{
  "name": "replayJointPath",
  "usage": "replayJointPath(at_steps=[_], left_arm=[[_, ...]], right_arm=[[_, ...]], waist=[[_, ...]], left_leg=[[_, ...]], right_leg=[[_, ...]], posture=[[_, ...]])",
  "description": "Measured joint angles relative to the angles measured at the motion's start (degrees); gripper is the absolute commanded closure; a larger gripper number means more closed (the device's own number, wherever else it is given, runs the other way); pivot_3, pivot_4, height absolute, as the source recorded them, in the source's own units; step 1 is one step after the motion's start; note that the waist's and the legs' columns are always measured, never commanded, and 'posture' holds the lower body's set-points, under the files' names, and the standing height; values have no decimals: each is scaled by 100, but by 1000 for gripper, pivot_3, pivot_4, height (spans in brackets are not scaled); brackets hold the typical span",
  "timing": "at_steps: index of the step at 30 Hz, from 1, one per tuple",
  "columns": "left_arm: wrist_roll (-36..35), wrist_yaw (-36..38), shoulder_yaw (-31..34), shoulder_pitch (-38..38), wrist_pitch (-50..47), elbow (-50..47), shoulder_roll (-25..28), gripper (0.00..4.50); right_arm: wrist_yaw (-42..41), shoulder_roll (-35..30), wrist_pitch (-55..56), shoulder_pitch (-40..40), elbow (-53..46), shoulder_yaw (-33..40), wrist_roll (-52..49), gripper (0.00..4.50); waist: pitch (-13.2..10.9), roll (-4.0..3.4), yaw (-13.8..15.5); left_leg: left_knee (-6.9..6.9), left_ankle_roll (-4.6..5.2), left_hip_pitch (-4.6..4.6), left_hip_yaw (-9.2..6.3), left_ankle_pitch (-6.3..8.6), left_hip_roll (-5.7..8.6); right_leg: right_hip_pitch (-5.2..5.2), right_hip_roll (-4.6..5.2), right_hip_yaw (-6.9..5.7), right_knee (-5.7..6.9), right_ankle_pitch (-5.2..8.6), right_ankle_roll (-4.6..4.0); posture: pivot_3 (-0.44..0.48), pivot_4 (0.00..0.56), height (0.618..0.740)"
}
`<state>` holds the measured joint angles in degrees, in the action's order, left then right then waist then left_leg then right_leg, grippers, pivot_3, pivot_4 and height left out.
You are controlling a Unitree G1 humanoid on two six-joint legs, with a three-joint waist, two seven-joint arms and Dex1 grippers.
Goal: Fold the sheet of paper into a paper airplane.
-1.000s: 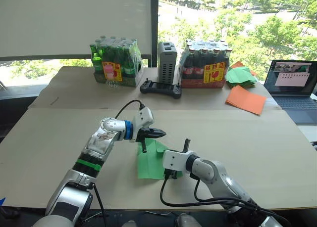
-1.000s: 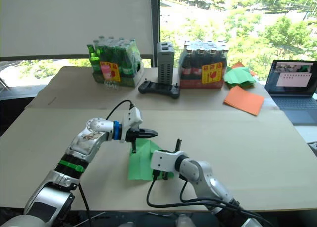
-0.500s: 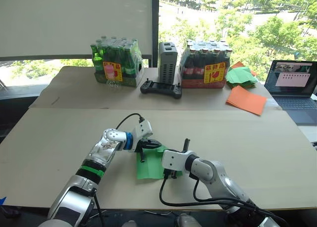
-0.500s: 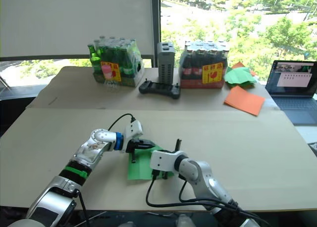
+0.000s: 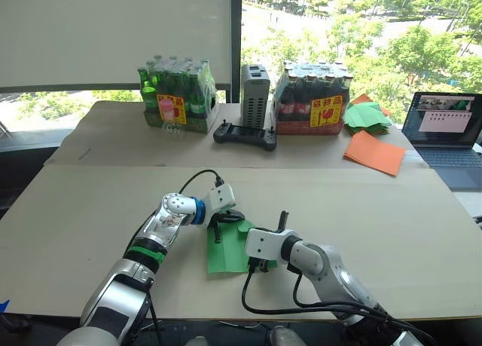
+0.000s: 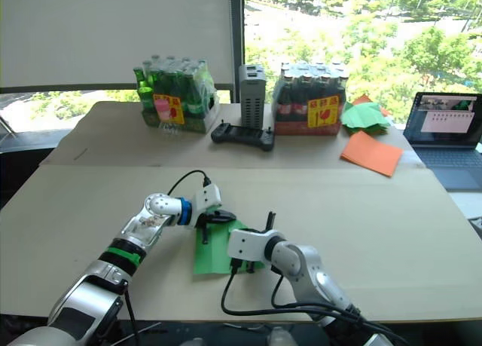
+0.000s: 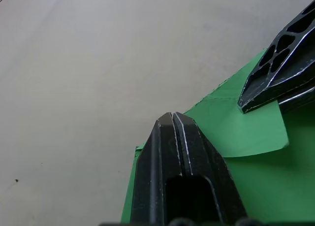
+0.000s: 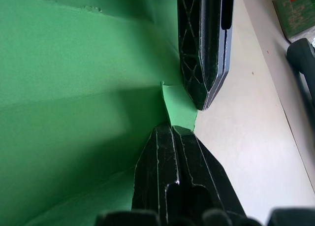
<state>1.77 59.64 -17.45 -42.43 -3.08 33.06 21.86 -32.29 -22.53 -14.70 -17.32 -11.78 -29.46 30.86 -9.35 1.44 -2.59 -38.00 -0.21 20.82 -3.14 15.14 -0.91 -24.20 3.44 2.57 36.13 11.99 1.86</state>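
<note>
Both pairs of fingers are pressed together, the left gripping nothing, the right pinching a flap of the green paper. The left gripper (image 7: 173,118) and right gripper (image 8: 172,130) bear tip-down on the sheet of paper (image 5: 228,249), which lies flat beneath them on the table (image 5: 376,210), tips nearly meeting at a folded corner.

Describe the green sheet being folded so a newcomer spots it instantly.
On the cardboard-covered table, look at the near edge, between the two grippers. The sheet of paper lies flat there, bright green and alone, unlike the heap of green folded papers far off beside the orange sheets.
</note>
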Motion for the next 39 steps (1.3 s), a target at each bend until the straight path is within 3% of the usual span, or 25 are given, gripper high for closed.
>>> replayJointPath(at_steps=[5,13,21,22,28,39], left_arm=[[112,-130,-17,-85,153,174,-18,4500],[189,-145,-59,-55,241,140,-2,4500],[240,-178,-62,14,313,96,-4,4500],[243,-187,-64,14,313,98,-8,4500],[244,-188,-61,17,326,90,-43,4500],[251,-199,-59,18,369,100,-81,4500]], right_arm=[[-14,16,-1,14,-11,9,39,4476],[-240,152,-199,52,-258,170,-154,1891],[-1028,792,-1698,122,-1028,1068,-1858,1891],[-1016,862,-1857,-9,-1021,1171,-1999,2430],[-710,959,-2313,-422,-419,1412,-2284,4444],[-375,1058,-2252,-893,578,1127,-2318,4482]], waist=[[0,0,0],[3,0,-2],[3,0,-9],[3,0,-7],[3,0,12],[4,-1,12]], left_leg=[[0,0,-1,0,0,0],[0,0,-8,0,0,0],[0,0,-9,-3,0,-1],[0,0,-11,-2,0,-1],[0,0,-6,-1,0,0],[0,0,0,-2,0,1]], right_leg=[[1,0,0,0,0,0],[8,0,0,0,0,1],[7,0,0,7,0,0],[7,-1,0,8,0,0],[5,1,0,4,0,0],[1,2,-1,3,0,0]], posture=[[0,150,740],[0,150,740],[0,150,740],[0,150,740],[0,150,740],[0,150,740]])
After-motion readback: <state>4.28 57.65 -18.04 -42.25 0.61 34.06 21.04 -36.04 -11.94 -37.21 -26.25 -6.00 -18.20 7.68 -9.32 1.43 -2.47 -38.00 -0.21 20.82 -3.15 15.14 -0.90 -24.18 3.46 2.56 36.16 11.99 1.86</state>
